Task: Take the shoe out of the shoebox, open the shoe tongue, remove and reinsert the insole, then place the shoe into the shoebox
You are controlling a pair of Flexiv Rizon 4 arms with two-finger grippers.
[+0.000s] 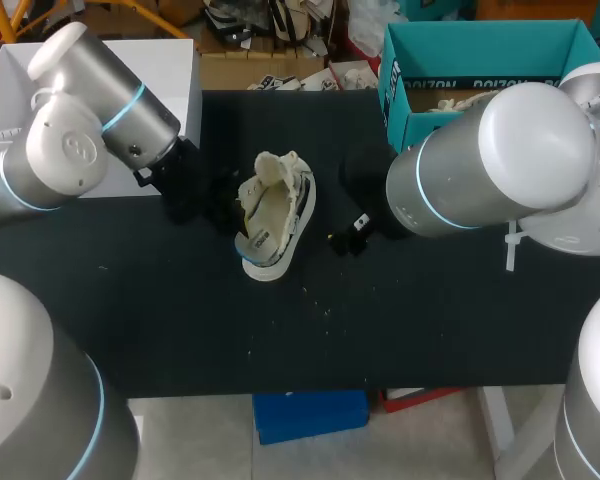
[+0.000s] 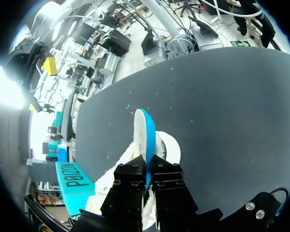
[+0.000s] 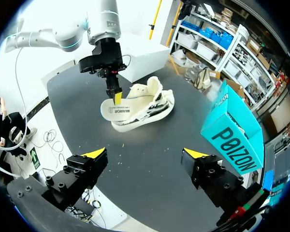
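The left gripper (image 3: 117, 98) pinches the edge of the white, blue-backed insole (image 2: 146, 135), seemingly partly out of the shoe (image 1: 275, 225), which stands upright on the black table (image 1: 430, 310), while the right gripper (image 3: 145, 153) hangs with fingers spread wide, well apart from the shoe, nearer the teal shoebox (image 1: 480, 45).

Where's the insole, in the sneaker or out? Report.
Mostly in: left gripper pinches the white, blue-backed insole at the opening of the white sneaker.

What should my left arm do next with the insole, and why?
Probably push the insole down into the shoe: the left gripper is shut on its edge, and its far end seems to lie inside the shoe.
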